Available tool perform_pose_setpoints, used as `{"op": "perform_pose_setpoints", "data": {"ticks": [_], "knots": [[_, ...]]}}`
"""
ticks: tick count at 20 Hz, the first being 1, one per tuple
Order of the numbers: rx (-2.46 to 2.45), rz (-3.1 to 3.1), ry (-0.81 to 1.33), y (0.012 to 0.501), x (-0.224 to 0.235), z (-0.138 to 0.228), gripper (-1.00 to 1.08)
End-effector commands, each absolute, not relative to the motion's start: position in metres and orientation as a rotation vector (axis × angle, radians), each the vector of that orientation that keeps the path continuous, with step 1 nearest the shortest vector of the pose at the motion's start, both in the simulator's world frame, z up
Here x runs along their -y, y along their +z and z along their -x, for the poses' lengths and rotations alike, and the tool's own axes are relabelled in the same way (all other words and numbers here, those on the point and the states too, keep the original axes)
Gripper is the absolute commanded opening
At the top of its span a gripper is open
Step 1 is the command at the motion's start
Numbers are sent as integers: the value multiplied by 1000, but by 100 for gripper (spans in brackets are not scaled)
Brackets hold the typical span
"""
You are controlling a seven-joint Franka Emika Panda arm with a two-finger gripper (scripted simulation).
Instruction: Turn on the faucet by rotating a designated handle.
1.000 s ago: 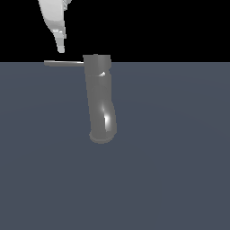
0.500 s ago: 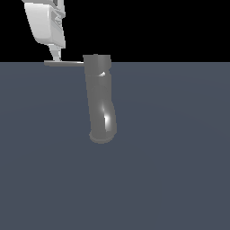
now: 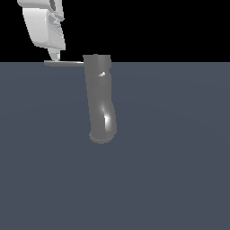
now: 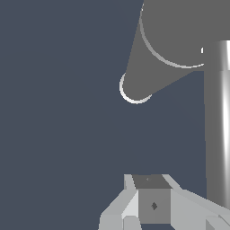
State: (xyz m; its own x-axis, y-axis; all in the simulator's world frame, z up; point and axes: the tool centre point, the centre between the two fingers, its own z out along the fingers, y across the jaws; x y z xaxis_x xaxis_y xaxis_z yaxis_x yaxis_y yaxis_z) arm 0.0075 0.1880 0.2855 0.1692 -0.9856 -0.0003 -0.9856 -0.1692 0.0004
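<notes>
Grey metal: faucet (image 3: pixel 100 101), thick glossy tube, slight bend low down, rounded end toward the viewer, flat-topped cylindrical head at the far end.
Faucet spot: on the dark slate counter (image 3: pixel 179 157), a bit toward the exterior view's left of centre, head at the counter's far edge line.
Handle (image 3: pixel 65 63): thin straight grey rod, sticks sideways from the head toward the exterior view's left, roughly level.
Claw (image 3: pixel 54 57): white, comes down from the top of the exterior view's left, fingertip right at the handle's outer end; looks to be touching or just above it, can't tell which.
Claw state: can't tell whether the fingers are apart or together; exterior view shows just one narrow tip, and wrist view shows only the finger tips.
Wrist view: claw (image 4: pixel 152 204) body at the frame edge, faucet (image 4: pixel 175 40) head seen as a big grey cylinder with a bright rim, handle (image 4: pixel 218 126) as a glossy bar running past the claw body's side.
Background: black above the counter edge.
</notes>
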Motion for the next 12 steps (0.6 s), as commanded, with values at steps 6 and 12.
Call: {"op": "perform_pose_setpoints", "data": {"ticks": [6,12], "knots": [[2025,-2402,-1,285,-184,10,-100],[2025,-2402,-1,285,-180,27,-100]]}}
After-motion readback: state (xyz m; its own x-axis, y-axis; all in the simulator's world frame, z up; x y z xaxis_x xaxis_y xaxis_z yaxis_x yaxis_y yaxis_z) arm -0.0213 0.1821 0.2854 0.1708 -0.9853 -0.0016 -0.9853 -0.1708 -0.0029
